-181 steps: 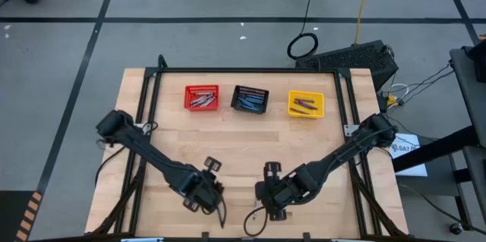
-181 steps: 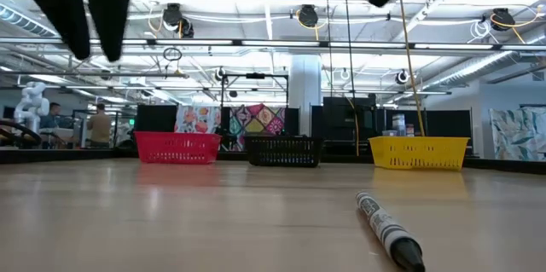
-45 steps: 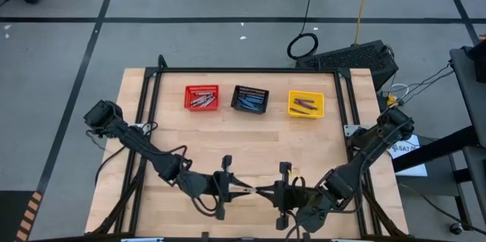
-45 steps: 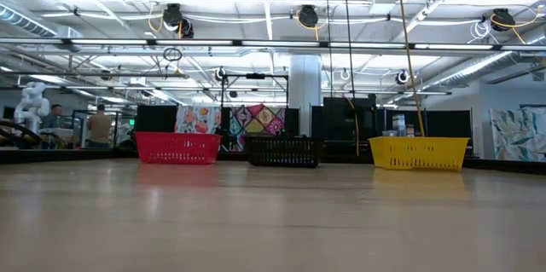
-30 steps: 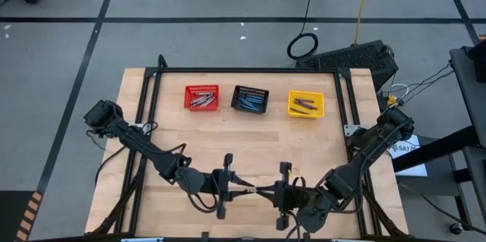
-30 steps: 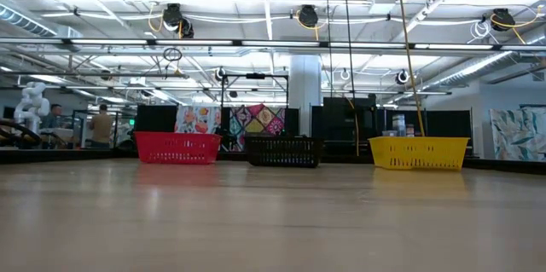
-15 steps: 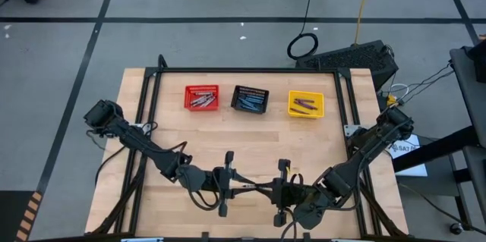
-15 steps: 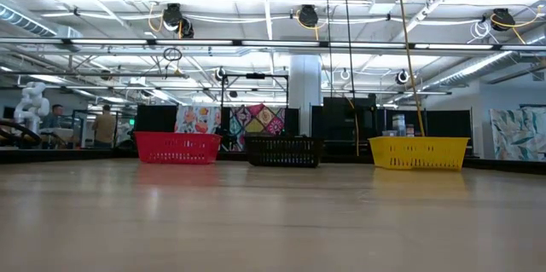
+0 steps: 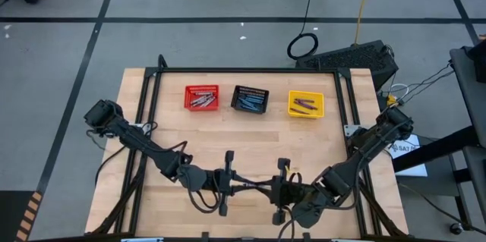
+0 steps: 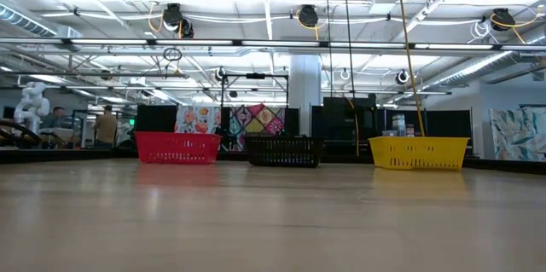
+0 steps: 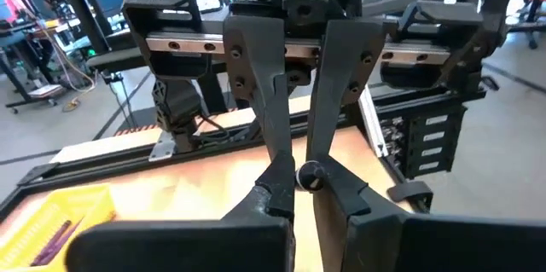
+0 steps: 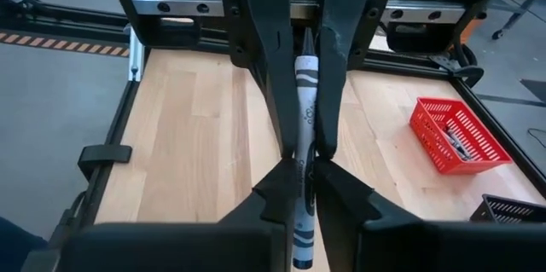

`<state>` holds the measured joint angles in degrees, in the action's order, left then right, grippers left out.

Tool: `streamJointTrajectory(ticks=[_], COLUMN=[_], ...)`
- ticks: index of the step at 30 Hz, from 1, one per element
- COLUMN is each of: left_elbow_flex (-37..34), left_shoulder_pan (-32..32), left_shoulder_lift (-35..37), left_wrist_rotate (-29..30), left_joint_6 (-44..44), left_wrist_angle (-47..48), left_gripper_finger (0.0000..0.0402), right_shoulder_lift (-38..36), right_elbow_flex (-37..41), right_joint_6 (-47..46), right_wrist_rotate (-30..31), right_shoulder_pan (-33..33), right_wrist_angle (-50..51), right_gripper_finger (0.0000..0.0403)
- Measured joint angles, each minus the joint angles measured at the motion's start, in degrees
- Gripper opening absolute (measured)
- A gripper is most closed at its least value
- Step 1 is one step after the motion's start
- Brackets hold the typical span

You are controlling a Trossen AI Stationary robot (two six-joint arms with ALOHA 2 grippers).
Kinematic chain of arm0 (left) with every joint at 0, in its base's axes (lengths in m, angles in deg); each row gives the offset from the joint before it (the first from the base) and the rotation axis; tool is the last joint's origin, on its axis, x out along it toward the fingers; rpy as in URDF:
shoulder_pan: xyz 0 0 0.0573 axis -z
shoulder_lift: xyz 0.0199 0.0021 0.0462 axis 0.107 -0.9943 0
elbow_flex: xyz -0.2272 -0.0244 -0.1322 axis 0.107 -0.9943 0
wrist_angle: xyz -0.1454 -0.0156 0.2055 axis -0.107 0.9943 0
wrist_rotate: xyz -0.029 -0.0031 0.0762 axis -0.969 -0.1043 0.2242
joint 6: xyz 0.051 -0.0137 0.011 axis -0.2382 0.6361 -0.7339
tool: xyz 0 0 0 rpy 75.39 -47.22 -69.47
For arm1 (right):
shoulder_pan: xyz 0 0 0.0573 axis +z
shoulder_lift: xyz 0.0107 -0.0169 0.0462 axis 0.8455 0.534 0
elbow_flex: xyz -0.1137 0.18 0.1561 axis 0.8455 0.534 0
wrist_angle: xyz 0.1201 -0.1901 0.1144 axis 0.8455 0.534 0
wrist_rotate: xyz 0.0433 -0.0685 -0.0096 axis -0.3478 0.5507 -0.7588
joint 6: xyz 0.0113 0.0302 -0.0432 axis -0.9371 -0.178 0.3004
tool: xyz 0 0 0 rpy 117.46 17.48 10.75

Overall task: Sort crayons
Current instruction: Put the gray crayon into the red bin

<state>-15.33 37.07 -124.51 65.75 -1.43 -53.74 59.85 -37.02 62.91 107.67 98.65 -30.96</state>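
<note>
Both grippers meet tip to tip near the wooden table's front edge. Left gripper clamped on a grey paper-wrapped crayon; right gripper fingers sit around its other end, grip unclear. Other crayons in baskets by the back edge.

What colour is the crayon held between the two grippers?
Grey, with a white-and-black label; the crayon shows best in the right wrist view.

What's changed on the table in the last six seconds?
Both arms swung together up front. The grey crayon, then lying on the table, is lifted between them; the left claw has closed on it opposite the right claw. Baskets stayed put.
</note>
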Motion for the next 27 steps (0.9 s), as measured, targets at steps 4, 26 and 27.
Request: streamJointTrajectory(ticks=[4,26,27], left_elbow_flex=[0.03,0.19,0.08], left_shoulder_pan=[-0.52,-15.05,-16.41], left_shoulder_lift=[0.04,14.89,15.48], left_wrist_rotate=[0.73,6.98,6.95], left_joint_6=[-0.58,-0.20,0.05], left_wrist_angle=[1.30,47.31,50.95], left_gripper_finger=[0.0013,0.0013,0.0013], right_shoulder_lift=[0.05,-0.03,-0.02], right_elbow_flex=[0.02,-0.04,-0.02], right_joint_6=[-0.16,-7.76,-7.77], right_wrist_rotate=[0.18,-0.06,0.05], right_shoulder_pan=[-0.04,-4.23,-4.64], right_wrist_angle=[0.32,19.14,20.40], right_gripper_finger=[0.0048,0.0084,0.0084])
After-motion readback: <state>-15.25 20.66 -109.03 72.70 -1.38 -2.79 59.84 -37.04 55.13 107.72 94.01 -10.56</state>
